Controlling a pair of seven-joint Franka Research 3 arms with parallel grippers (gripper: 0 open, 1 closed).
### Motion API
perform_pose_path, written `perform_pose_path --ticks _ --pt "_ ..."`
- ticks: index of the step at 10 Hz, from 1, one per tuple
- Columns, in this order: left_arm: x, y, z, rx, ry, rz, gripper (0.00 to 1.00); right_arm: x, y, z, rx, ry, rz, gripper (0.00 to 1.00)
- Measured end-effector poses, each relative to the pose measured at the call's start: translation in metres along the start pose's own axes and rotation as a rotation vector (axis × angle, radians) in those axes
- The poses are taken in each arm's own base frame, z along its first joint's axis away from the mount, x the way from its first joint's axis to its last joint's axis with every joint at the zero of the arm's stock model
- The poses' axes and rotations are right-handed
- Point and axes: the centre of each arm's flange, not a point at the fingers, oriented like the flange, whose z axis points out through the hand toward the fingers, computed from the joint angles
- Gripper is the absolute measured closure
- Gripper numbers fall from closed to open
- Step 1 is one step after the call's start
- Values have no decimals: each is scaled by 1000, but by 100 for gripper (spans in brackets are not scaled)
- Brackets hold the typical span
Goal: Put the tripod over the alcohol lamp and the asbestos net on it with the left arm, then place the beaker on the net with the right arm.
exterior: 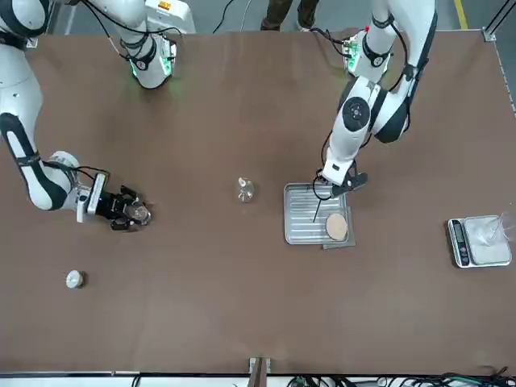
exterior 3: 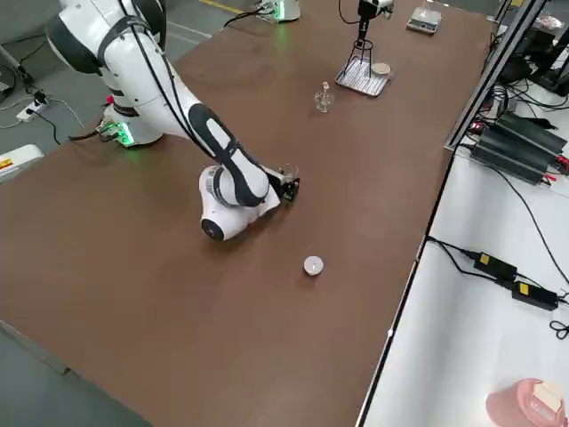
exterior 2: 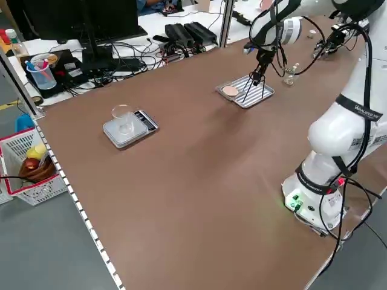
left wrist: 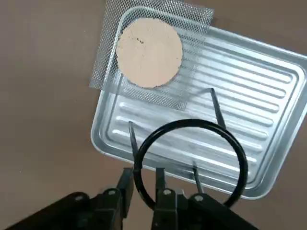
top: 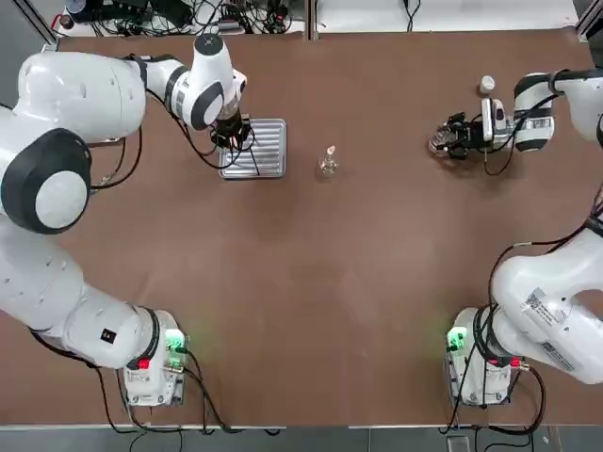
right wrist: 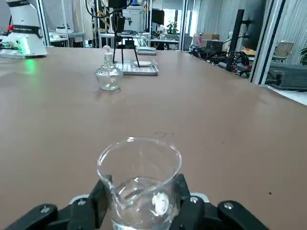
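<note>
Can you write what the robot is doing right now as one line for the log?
left gripper: closing on tripod ring, over tray | net: on tray | right gripper: holding beaker | lamp: uncovered

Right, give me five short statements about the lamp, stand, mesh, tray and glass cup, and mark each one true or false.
1. The left gripper has its fingers at the ring of the wire stand. True.
2. The wire stand is already over the lamp. False: it is over the ribbed tray, apart from the lamp.
3. The mesh square lies partly on the tray, one side overhanging its rim. True.
4. The right gripper is empty. False: it is shut on the glass cup.
5. The cup sits on the mesh. False: it is across the table from it.
</note>
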Motion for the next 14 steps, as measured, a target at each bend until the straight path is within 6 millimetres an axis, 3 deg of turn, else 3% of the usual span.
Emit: perform_pose_path --ticks 1,4,7,8,12,14 --pt "1 0 0 -2 2 -1 81 0 -1 0 1 4 3 41" --pt "3 0 -2 -7 7 -2 91 -1 -3 0 1 6 7 41" --pt "6 3 -10 5 -1 -4 92 1 -2 -1 0 5 3 41" --pt "10 6 -21 27 -15 -5 92 1 -2 -1 0 4 3 41" --pt "30 37 -98 72 -40 2 92 4 0 -3 -3 -2 -3 41" --pt "26 83 -116 86 -68 46 92 4 0 -3 -4 -2 -4 41"
